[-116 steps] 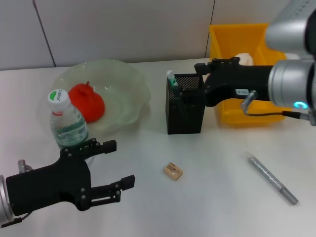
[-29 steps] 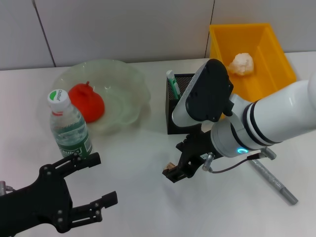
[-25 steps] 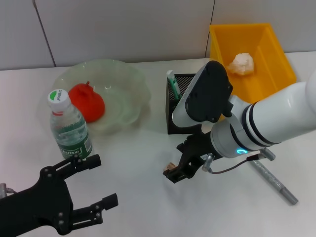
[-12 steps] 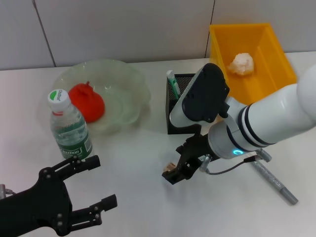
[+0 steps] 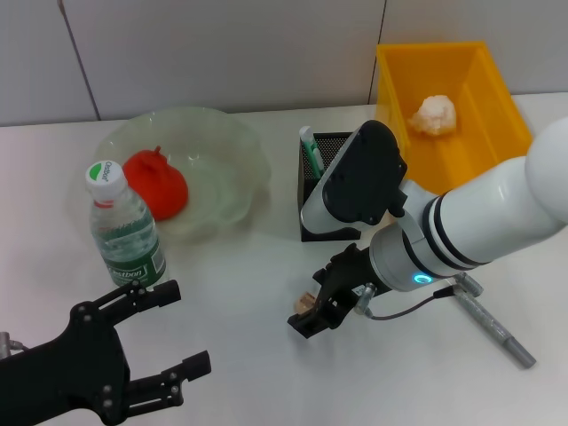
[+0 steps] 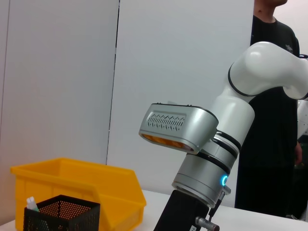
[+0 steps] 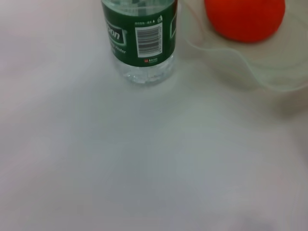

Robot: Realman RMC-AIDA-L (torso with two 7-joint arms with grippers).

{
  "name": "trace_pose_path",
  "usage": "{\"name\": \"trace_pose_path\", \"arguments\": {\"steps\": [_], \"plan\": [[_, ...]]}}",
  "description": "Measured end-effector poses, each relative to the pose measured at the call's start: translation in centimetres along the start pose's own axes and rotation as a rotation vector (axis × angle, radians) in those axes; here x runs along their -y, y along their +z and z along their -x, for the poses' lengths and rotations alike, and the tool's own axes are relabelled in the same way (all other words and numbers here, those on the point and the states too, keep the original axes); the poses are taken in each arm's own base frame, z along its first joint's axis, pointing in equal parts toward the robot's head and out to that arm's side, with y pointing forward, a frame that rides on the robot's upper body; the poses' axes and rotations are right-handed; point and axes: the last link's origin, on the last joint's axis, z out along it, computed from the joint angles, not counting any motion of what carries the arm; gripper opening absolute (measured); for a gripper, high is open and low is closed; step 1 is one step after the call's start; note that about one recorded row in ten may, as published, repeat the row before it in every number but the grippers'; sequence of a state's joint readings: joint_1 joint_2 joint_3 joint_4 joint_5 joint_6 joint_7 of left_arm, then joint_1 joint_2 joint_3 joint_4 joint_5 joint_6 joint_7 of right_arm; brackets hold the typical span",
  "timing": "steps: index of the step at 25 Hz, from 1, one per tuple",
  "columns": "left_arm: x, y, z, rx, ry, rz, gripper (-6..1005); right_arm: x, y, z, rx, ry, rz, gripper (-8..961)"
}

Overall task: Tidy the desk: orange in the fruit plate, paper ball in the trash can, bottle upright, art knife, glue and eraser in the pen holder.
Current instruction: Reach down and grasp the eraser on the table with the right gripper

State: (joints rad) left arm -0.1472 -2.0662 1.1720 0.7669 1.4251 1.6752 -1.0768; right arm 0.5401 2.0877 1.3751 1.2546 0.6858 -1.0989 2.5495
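Note:
The tan eraser (image 5: 304, 302) lies on the white desk, half hidden by my right gripper (image 5: 309, 312), which stands open and low over it with its fingertips at the eraser's sides. The orange (image 5: 155, 184) rests in the pale green fruit plate (image 5: 232, 142). Beside the plate the bottle (image 5: 124, 231) stands upright. The black mesh pen holder (image 5: 330, 206) holds a white-green glue stick (image 5: 308, 145). The paper ball (image 5: 432, 114) lies in the yellow trash can (image 5: 461, 62). The silver art knife (image 5: 493, 325) lies at the right. My left gripper (image 5: 182, 324) hovers open at the front left.
My white right forearm (image 5: 479, 222) crosses in front of the pen holder and trash can. In the left wrist view a person in black (image 6: 274, 120) stands behind the desk. The right wrist view shows the bottle (image 7: 142, 38), orange (image 7: 245, 17) and plate rim (image 7: 250, 72).
My right arm left the pen holder and came down over the eraser, lately sinking a little lower and leftward. The left gripper drew back toward the front edge.

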Motion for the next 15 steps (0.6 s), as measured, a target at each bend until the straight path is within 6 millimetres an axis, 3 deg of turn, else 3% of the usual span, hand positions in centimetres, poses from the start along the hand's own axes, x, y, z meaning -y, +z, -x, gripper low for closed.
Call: {"name": "trace_pose_path", "arguments": {"steps": [13, 15], "plan": [[-0.06, 0.04, -0.02, -0.002, 0.0, 0.005, 860, 0.09, 0.29, -0.31, -0.004, 0.01, 0.0, 741], [-0.06, 0.04, -0.03, -0.002, 0.0, 0.004, 860, 0.11, 0.29, -0.28, -0.002, 0.01, -0.001, 676]]}}
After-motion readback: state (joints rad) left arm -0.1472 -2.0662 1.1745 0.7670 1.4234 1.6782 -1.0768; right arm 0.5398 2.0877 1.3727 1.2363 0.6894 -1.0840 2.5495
